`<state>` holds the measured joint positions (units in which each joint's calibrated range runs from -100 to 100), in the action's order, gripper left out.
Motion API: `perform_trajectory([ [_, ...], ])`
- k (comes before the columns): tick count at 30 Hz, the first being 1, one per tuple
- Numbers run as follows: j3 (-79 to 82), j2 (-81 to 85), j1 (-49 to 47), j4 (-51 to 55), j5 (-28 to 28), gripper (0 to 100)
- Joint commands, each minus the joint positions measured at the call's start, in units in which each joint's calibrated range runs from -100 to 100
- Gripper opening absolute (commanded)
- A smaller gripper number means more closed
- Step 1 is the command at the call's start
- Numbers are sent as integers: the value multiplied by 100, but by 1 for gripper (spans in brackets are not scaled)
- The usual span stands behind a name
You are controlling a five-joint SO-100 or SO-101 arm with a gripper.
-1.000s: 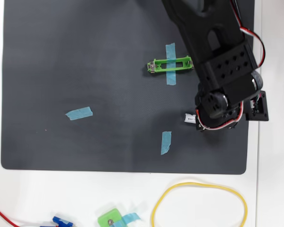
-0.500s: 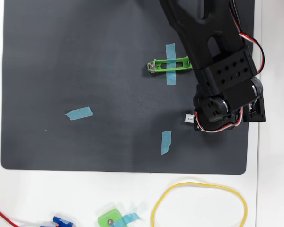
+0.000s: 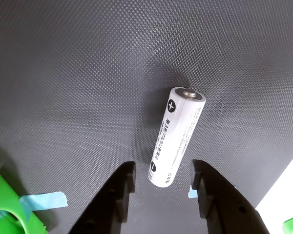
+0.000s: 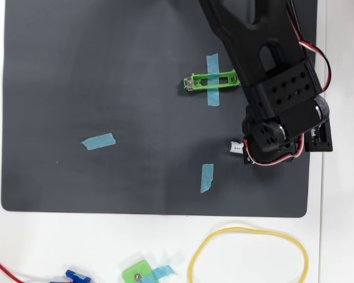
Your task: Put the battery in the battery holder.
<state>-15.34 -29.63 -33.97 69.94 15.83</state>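
The battery (image 3: pixel 177 137) is a white cylinder with dark print lying on the dark mat, its plus end pointing away from me. My gripper (image 3: pixel 163 168) is open, its two black fingers (image 3: pixel 124 187) standing either side of the battery's near end with a gap on both sides. In the overhead view only the battery's tip (image 4: pixel 235 147) pokes out from under the arm (image 4: pixel 277 88), which hides the gripper. The green battery holder (image 4: pixel 211 80) lies empty above it, on top of a strip of blue tape. One corner of the holder (image 3: pixel 5 207) shows at the wrist view's lower left.
The black mat (image 4: pixel 106 71) has more blue tape strips (image 4: pixel 98 141) (image 4: pixel 207 177) on it. Its right edge lies close to the arm. On the white table below lie a yellow band (image 4: pixel 248 256), a squarish green block (image 4: pixel 137 273), a blue part and a red wire.
The arm has shifted only slightly over the battery. The battery and the holder lie where they were.
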Motion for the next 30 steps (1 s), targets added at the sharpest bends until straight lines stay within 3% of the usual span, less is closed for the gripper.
perform_trajectory([
  [1, -299, 33, -64, 51, -29, 10],
  [30, -581, -35, -64, 524, -29, 10],
])
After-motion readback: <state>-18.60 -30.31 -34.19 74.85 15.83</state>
